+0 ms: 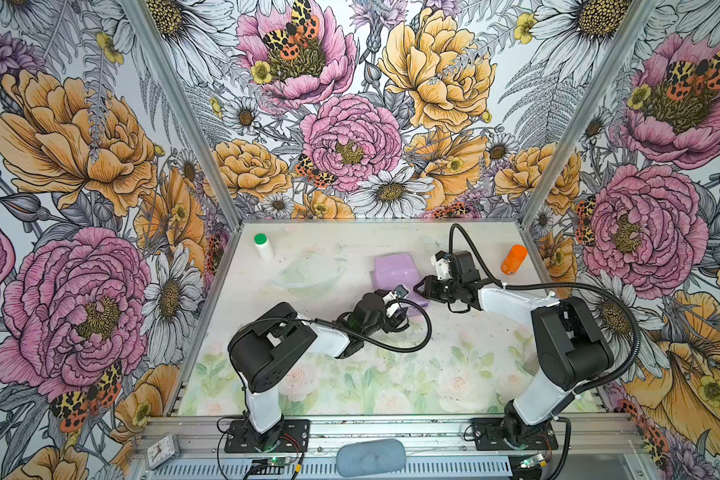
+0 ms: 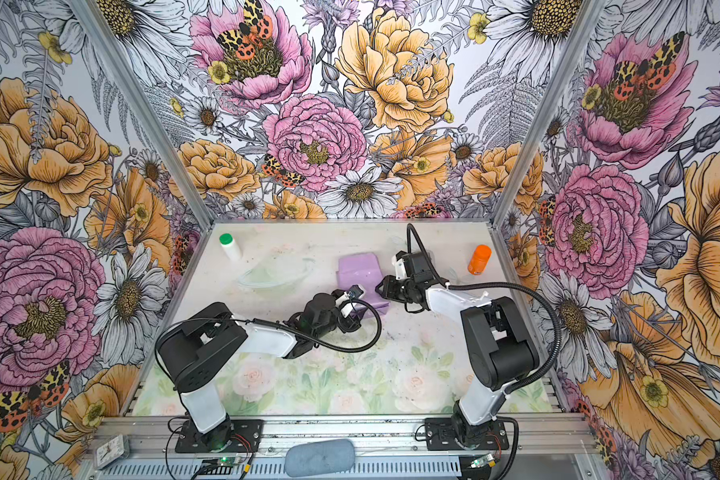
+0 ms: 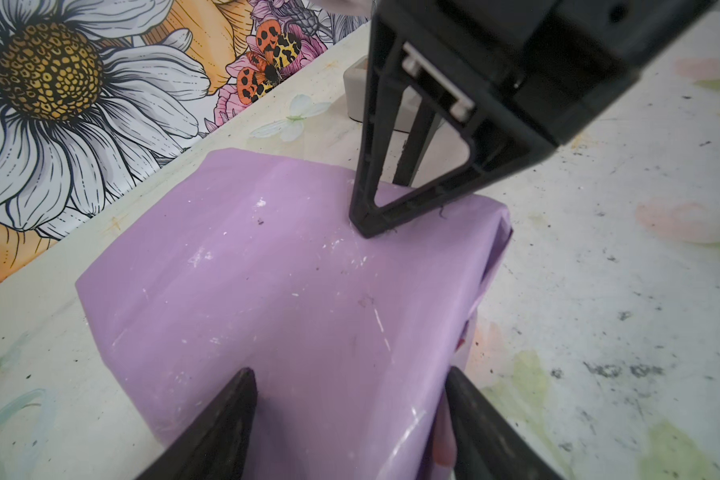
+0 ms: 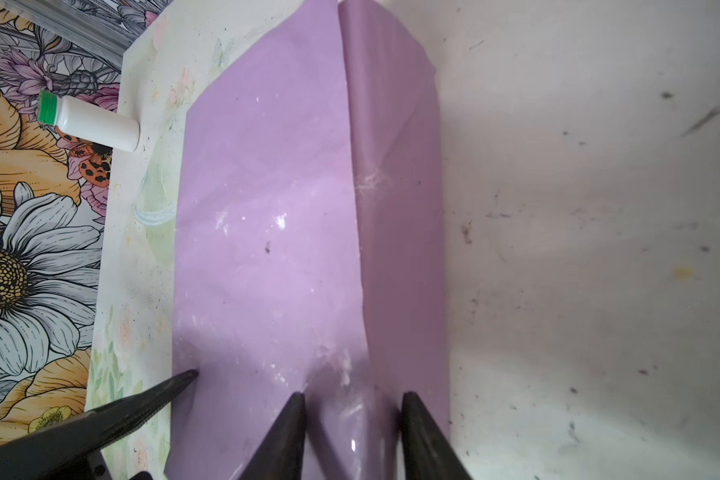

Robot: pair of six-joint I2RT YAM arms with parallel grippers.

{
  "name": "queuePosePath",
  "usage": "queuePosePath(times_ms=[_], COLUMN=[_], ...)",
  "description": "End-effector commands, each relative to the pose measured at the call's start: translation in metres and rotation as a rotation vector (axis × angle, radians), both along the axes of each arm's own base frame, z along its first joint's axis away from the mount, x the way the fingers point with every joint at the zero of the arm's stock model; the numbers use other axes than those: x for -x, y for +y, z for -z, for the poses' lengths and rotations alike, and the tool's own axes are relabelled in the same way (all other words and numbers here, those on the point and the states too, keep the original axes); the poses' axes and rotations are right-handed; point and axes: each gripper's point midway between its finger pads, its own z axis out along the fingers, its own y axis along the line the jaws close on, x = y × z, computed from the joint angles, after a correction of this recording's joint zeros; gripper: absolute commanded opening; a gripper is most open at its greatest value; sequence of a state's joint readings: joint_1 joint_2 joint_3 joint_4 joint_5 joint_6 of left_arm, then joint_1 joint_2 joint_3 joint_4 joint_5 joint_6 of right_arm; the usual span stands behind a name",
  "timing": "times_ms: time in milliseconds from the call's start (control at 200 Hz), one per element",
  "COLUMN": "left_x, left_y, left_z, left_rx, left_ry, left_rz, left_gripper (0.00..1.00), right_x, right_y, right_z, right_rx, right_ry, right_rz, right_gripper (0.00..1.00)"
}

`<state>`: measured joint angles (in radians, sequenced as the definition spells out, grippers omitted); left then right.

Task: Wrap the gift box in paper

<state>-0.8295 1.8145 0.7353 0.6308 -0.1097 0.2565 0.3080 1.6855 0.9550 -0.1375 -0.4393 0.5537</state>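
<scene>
Top views are both showing the paper (image 1: 391, 272) already folded round the gift box, which is lying hidden inside it. Together they are forming a lilac parcel a little behind the middle of the table (image 1: 308, 374), well clear of every edge. The parcel is lying flat, broad face up. Its long axis is running from the back edge toward the front edge, slanting slightly rightward at its near end. The left gripper (image 1: 404, 312) is reaching to that near end, and the right gripper (image 1: 422, 287) is coming in from the right-hand side.

Left wrist view is showing the left gripper (image 3: 350, 370) with its jaws standing wide, one finger over the top face and the other beside the parcel's side. The parcel is looking clamped between them. The right gripper (image 3: 381, 210) is pressing a fingertip onto the top face close to the left gripper. Along the parcel's side the paper is gaping in a loose fold.

Right wrist view is showing the right gripper (image 4: 354, 395) with jaws partway apart. They are sitting astride the ridge where top face is meeting side, over a shiny strip (image 4: 352, 446), probably tape.

Judging by this, the main wrap is looking done, while closing and fixing the loose end is left.
</scene>
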Motion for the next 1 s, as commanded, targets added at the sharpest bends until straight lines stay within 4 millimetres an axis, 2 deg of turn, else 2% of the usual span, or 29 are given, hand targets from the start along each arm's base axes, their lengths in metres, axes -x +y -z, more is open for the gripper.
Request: queuePosePath(times_ms=[0,150,300,405,525,620,735,996], left_x=[0.016,0.011,0.009,0.008,0.008,0.007,0.007,0.007], left_y=[0.039,0.047,0.05,0.047,0.045,0.042,0.04,0.036], left_z=[0.08,0.081,0.083,0.084,0.086,0.086,0.084,0.082], left_rx=[-0.15,-0.146,-0.144,-0.14,-0.135,-0.126,-0.119,-0.108], left_ry=[0.225,0.236,0.243,0.248,0.258,0.263,0.265,0.268], left_rz=[-0.091,-0.123,-0.132,-0.128,-0.124,-0.118,-0.112,-0.096], left_gripper=[0.71,0.71,0.71,0.71,0.71,0.71,0.71,0.71], right_x=[-0.006,0.011,0.048,0.071,0.089,0.091,0.083,0.061], right_y=[-0.002,-0.026,-0.042,-0.033,-0.01,0.007,0.021,0.036], right_z=[-0.024,-0.05,-0.055,-0.052,-0.029,-0.015,-0.002,0.012], right_rx=[0.012,0.052,0.021,-0.067,-0.104,-0.124,-0.128,-0.121], right_ry=[-0.079,-0.176,-0.225,-0.25,-0.238,-0.231,-0.241,-0.268], right_rz=[-0.013,0.062,0.139,0.151,0.131,0.108,0.104,0.121], right_gripper=[0.44,0.42,0.35,0.28,0.21,0.16,0.13,0.1])
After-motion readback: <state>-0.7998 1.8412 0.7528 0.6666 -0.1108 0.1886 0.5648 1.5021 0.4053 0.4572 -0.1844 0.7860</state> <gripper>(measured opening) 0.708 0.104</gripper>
